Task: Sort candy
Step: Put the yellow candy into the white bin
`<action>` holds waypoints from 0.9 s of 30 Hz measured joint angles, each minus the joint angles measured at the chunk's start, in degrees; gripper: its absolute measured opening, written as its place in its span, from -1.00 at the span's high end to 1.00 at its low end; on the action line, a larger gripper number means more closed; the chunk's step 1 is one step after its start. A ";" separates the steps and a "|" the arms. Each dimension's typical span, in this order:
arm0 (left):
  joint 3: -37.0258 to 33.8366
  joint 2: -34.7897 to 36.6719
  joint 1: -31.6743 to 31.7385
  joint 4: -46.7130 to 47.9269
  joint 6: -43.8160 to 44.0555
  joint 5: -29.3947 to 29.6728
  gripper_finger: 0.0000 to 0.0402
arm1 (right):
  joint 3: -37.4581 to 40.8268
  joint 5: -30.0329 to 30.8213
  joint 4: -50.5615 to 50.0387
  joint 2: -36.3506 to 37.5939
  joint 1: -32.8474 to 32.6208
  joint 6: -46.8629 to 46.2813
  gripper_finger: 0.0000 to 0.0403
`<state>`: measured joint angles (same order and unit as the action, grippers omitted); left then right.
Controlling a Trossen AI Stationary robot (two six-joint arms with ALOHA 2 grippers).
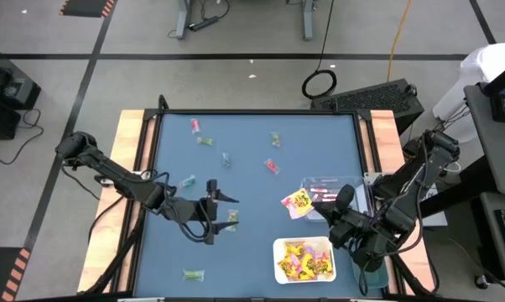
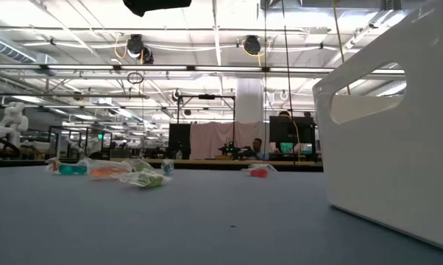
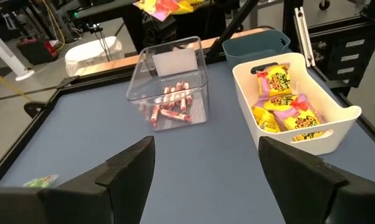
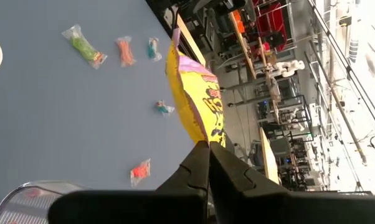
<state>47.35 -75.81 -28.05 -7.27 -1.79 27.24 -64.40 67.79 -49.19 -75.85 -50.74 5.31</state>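
The right pincer [image 4: 207, 163] is clenched on a yellow packet [image 1: 299, 200] by its thin edge, above the worktop [image 1: 252, 210] near the white bin [image 1: 279, 247] — light, crinkly, slippery. The left pincer [image 1: 210, 210] hangs released.

**Left wrist view: trays and candy on the table**

The left gripper [image 3: 203, 171] hangs above the blue table [image 3: 81, 137] with its two dark fingers [image 3: 128, 168] spread wide apart and nothing between them. Beyond the fingers stands a clear tray [image 3: 170, 81] holding pink-red stick candies [image 3: 170, 106] on its floor. Just beside it, nearer the table's edge, stands a white tray [image 3: 337, 121] with handle slots, holding yellow packets [image 3: 284, 102] with pink marks. A teal bin [image 3: 256, 43] stands behind the white tray. A green wrapped piece [image 3: 39, 182] lies apart on the table. A yellow packet [image 3: 166, 6] hangs in the air above the clear tray's far side.
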 joint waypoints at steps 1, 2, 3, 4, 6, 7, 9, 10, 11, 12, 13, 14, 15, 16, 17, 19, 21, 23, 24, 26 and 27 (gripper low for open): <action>0.00 0.00 0.00 0.02 -0.01 0.00 -0.44 | 0.00 0.04 -0.01 0.00 0.00 0.03 1.00; 0.00 0.00 0.00 0.03 -0.01 0.00 -0.44 | 0.00 0.04 0.00 0.00 0.00 -0.03 1.00; 0.00 0.00 0.00 0.04 -0.01 0.00 -0.44 | 0.00 0.01 0.05 0.00 0.00 -0.23 1.00; 0.00 0.00 0.00 0.04 -0.01 0.00 -0.44 | 0.00 -0.04 0.19 0.00 0.00 -0.68 1.00; 0.00 0.00 0.00 0.04 -0.03 0.02 -0.44 | 0.00 -0.18 0.93 0.00 0.00 -1.81 1.00; 0.00 0.00 0.00 0.05 -0.04 0.02 -0.44 | 0.00 -0.18 1.17 0.00 0.00 -2.43 1.00; 0.00 0.00 0.00 0.04 -0.24 0.04 -0.44 | 0.00 -0.19 1.26 0.00 0.00 -3.65 1.00; 0.00 0.00 0.00 0.04 -0.36 0.04 -0.44 | 0.00 -0.18 1.27 0.00 0.00 -4.26 1.00; 0.00 0.00 0.00 0.04 -0.49 0.04 -0.44 | 0.00 -0.20 1.29 0.00 0.00 -4.87 1.00; 0.00 0.00 0.00 0.05 -0.49 0.06 -0.44 | 0.00 -0.20 1.31 0.00 0.00 -5.56 1.00; 0.00 0.00 0.00 0.05 -0.49 0.07 -0.44 | 0.00 -0.20 1.31 0.00 0.00 -6.43 1.00; 0.00 0.00 0.00 0.07 -0.49 0.07 -0.44 | 0.00 -0.20 1.33 0.00 0.00 -7.32 1.00; 0.00 0.00 0.00 0.07 -0.50 0.07 -0.44 | 0.00 -0.22 1.32 0.00 0.00 -8.07 1.00; 0.00 0.00 0.00 0.06 -0.53 0.07 -0.44 | 0.00 -0.22 1.32 0.00 0.00 -8.67 1.00; 0.00 0.00 0.00 0.07 -0.56 0.07 -0.44 | 0.00 -0.24 1.32 0.00 0.00 -9.05 1.00; 0.00 0.00 0.00 0.07 -0.58 0.07 -0.44 | 0.00 -0.25 1.33 0.00 0.00 -9.17 1.00; 0.00 0.00 0.02 0.07 -0.60 0.07 -0.44 | 0.00 -0.25 1.33 0.00 0.00 -9.17 1.00; 0.00 0.00 0.02 0.07 -0.96 0.08 -0.44 | 0.00 -0.26 1.33 0.00 0.00 -9.17 1.00; 0.00 0.00 0.02 0.05 -1.47 0.09 -0.44 | 0.00 -0.27 1.33 0.00 0.00 -9.27 1.00; 0.00 0.00 0.02 0.07 -1.63 0.09 -0.44 | 0.00 -0.29 1.33 0.00 0.00 -11.51 1.00; 0.00 0.00 0.03 0.06 -1.63 0.09 -0.44 | 0.00 -0.29 1.33 0.00 0.00 -13.70 1.00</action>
<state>47.35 -75.81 -28.03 -7.20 -3.42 27.33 -64.40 67.51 -47.86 -75.85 -50.74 -8.39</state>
